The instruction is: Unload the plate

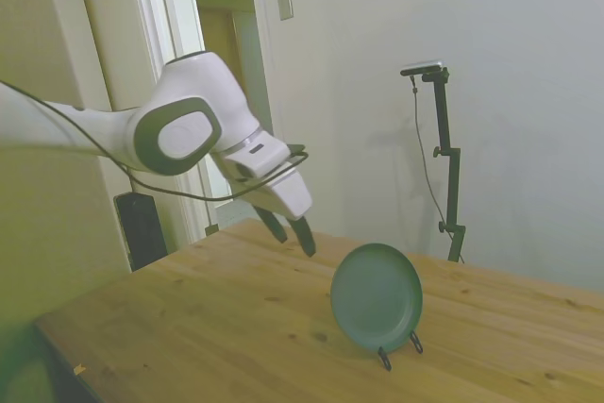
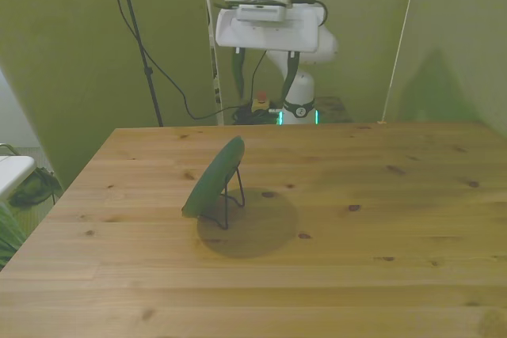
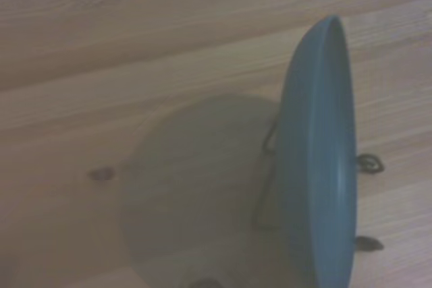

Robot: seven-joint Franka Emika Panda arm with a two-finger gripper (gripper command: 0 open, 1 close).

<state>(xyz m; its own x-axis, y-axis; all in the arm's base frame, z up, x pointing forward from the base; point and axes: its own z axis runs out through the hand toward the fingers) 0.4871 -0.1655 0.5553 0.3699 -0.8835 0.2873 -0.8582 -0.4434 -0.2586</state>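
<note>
One plate [image 1: 376, 295] [image 2: 214, 177] [image 3: 320, 153], teal, none other on table [image 1: 226, 327] [image 2: 380, 219] [image 3: 101, 65]. One wire stand [image 1: 398, 349] [image 2: 232, 198] [image 3: 266, 180] under it; two hooked feet show in side view, two in my wrist view. One table. One arm [image 1: 113, 129], mine; one gripper [image 1: 293, 230] [image 2: 264, 76], two fingers [image 1: 306, 235] [image 2: 291, 75] on it. One round shadow of plate on wood in front view. One doorway [image 1: 226, 92] in side view. One wall plate [image 1: 284, 3] beside doorway.
</note>
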